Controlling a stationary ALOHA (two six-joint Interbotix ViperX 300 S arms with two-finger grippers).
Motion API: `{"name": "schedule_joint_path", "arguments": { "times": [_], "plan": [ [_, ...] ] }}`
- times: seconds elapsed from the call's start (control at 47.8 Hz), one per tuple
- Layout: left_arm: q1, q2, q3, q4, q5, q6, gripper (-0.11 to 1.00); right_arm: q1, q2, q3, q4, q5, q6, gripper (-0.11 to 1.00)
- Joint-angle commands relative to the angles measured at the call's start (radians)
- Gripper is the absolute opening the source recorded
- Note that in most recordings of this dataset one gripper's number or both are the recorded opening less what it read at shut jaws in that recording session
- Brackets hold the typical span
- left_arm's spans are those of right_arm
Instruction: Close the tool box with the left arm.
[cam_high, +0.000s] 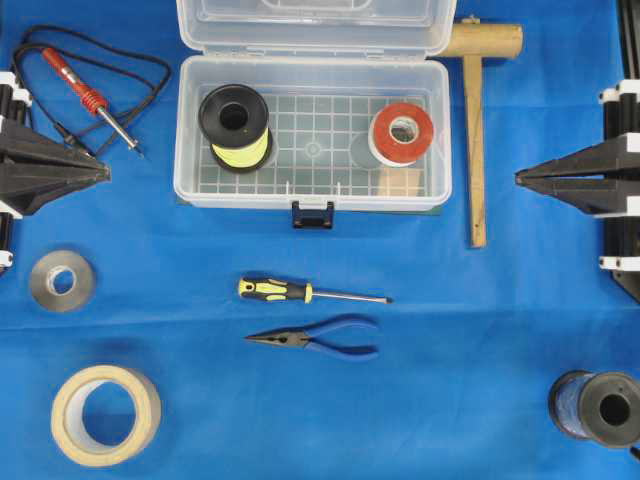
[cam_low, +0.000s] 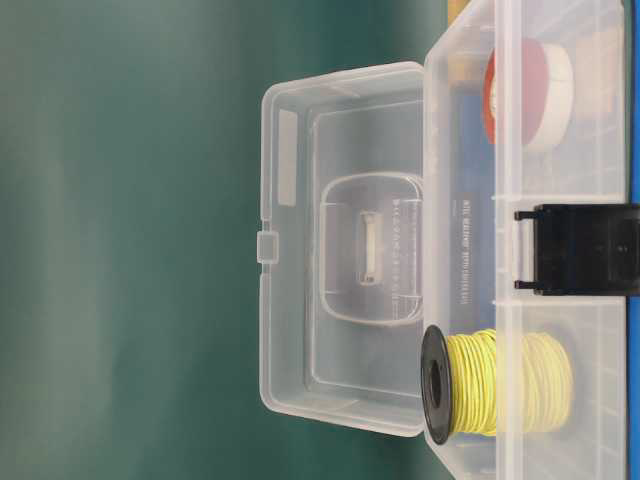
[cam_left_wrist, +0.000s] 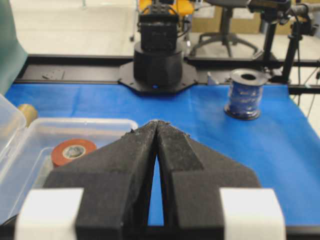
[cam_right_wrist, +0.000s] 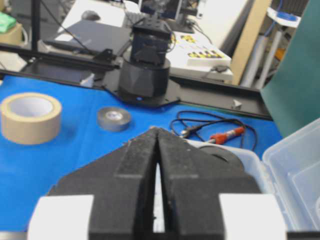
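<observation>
Screwdriver (cam_high: 310, 292), pliers (cam_high: 315, 338) before open tool box (cam_high: 312, 195)

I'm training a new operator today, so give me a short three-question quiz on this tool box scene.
1. True or false: the tool box lid is shut.
2. Which lies nearer the box: A) screwdriver B) pliers?
3. Fill in: the left claw is ____.

Key: 1 false, it stands open. 2 A. 3 shut, holding nothing.
</observation>
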Motion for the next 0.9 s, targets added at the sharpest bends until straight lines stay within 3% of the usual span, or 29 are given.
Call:
{"name": "schedule_joint_path", "arguments": {
  "times": [0.0, 0.23, 0.439, 0.649, 0.753, 0.879],
  "plan": [
    [0.005, 0.012, -0.025, -0.008, -0.008, 0.029, 0.0, -0.014, 0.006, -0.043, 0.002, -0.005, -0.009, 0.0],
    [0.064, 0.046, -0.072, -0.018, 0.003, 0.075, 0.0, -0.038, 0.026, -0.055, 0.0, 0.018, -0.009, 0.0],
    [0.215, 0.1, -0.161, -0.018, 0.095, 0.138, 0.0, -0.046, 0.049, -0.052, 0.0, 0.018, -0.008, 0.0],
    [0.342, 0.195, -0.288, -0.018, 0.181, 0.16, 0.02, -0.048, 0.066, -0.051, 0.0, 0.02, -0.008, 0.0],
    [0.39, 0.262, -0.35, -0.018, 0.216, 0.186, 0.22, -0.051, 0.069, -0.049, 0.002, 0.034, -0.006, 0.0],
    [0.428, 0.356, -0.431, -0.018, 0.284, 0.219, 0.59, -0.054, 0.071, -0.049, 0.0, 0.054, -0.006, 0.0]
  ]
}}
